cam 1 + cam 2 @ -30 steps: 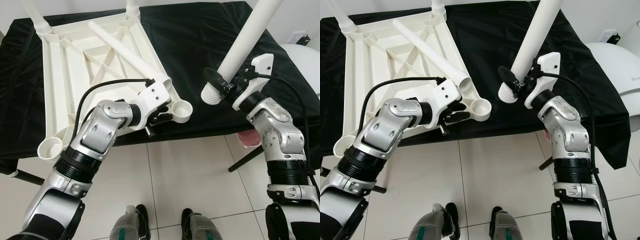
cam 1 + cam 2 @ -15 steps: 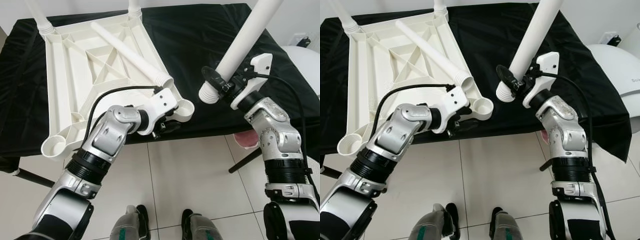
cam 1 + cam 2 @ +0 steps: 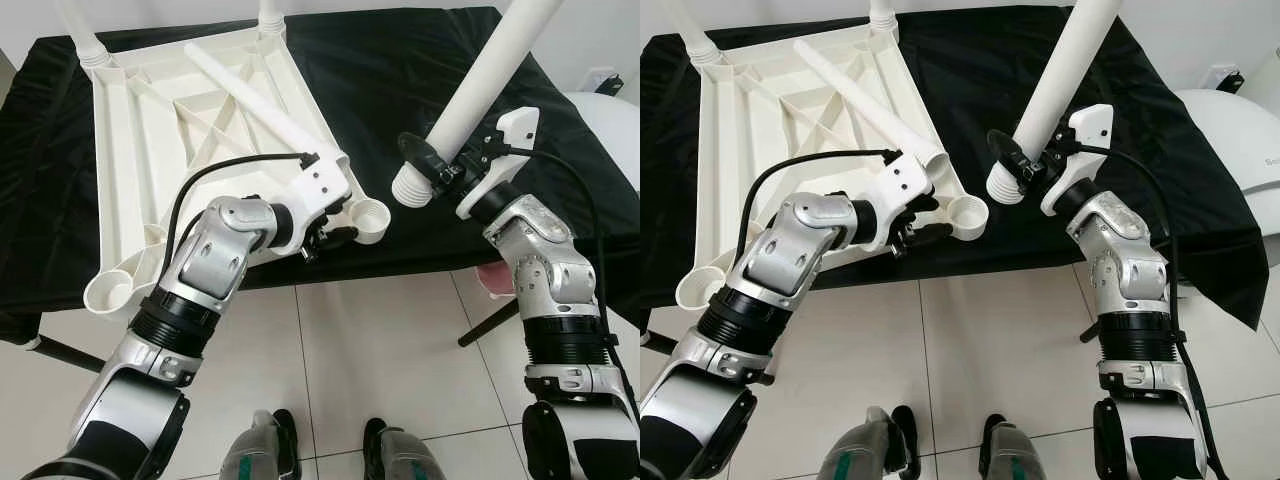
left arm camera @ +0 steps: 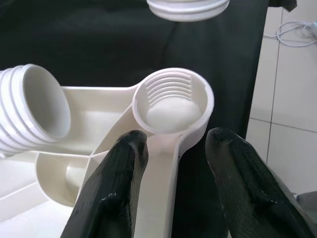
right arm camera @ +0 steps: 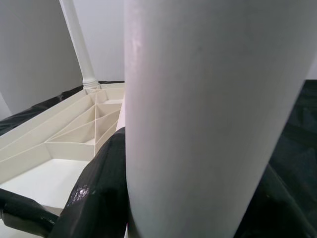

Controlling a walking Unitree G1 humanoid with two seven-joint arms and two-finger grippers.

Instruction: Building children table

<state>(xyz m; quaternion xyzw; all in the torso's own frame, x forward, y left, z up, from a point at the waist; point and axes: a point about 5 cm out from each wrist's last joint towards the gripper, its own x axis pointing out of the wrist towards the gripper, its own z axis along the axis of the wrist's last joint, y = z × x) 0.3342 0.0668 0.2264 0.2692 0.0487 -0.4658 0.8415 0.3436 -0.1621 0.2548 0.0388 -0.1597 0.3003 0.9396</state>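
Note:
The white tabletop (image 3: 150, 160) lies upside down on the black cloth, with two legs standing in its far corners. A loose white leg (image 3: 265, 105) rests across its ribs. My left gripper (image 3: 335, 235) is at the near right corner, open, its fingers (image 4: 124, 163) on either side of the rib that leads to the empty threaded socket (image 4: 173, 104). My right gripper (image 3: 440, 165) is shut on another white leg (image 3: 475, 90), held tilted. That leg's threaded end (image 3: 410, 188) hangs just right of the socket and above it.
A second empty socket (image 3: 105, 290) sits at the near left corner. The black cloth (image 3: 420, 60) runs to the table's front edge. A white rounded object (image 3: 610, 110) stands at the right, with a pink thing (image 3: 495, 275) and a black stand leg (image 3: 490, 320) below the table.
My left gripper has barely moved and is still beside the corner socket. The leg in my right gripper has edged slightly left toward that socket.

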